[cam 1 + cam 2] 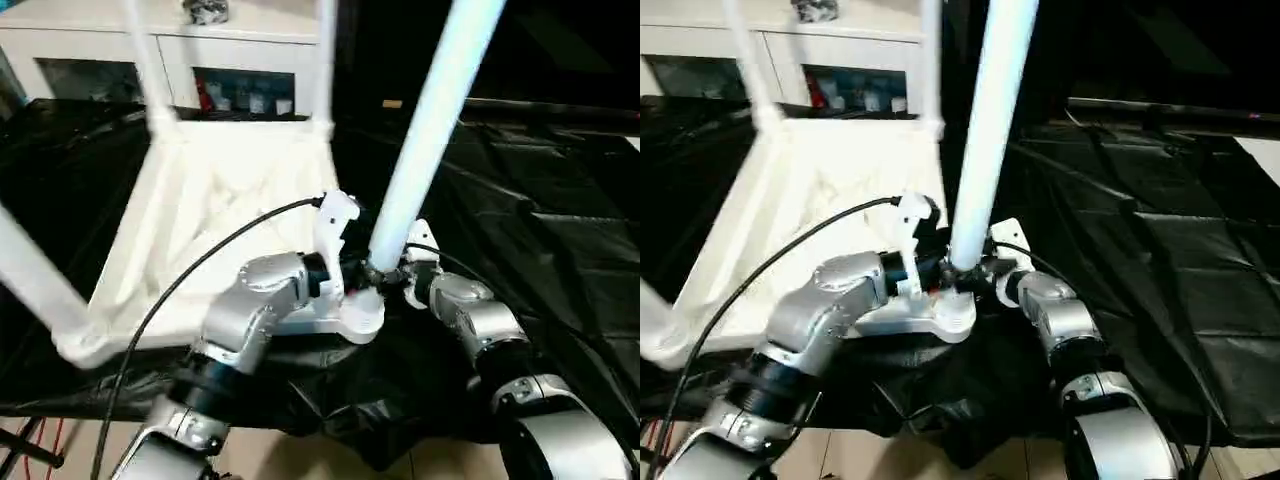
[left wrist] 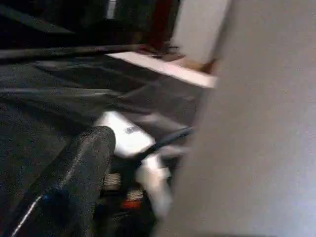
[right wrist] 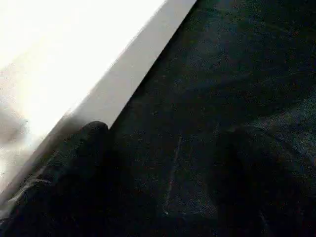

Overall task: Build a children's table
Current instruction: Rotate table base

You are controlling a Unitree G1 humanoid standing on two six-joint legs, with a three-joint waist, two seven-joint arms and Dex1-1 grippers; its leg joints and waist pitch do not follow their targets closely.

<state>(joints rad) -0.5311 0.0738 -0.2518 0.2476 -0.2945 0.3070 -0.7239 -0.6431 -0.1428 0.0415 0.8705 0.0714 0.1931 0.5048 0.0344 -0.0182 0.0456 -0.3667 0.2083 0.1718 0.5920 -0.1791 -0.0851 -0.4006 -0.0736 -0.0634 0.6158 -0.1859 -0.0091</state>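
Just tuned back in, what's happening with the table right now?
The tabletop lies underside up on the black-covered bench. Three legs already stand in its corner sockets. Both grippers meet at the near right corner, where the fourth leg leans up out of its socket. The left gripper and right gripper sit on either side of its base, jaws wide.

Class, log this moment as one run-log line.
tabletop: upside down | fourth leg: at near corner socket | left gripper, right gripper: at leg base
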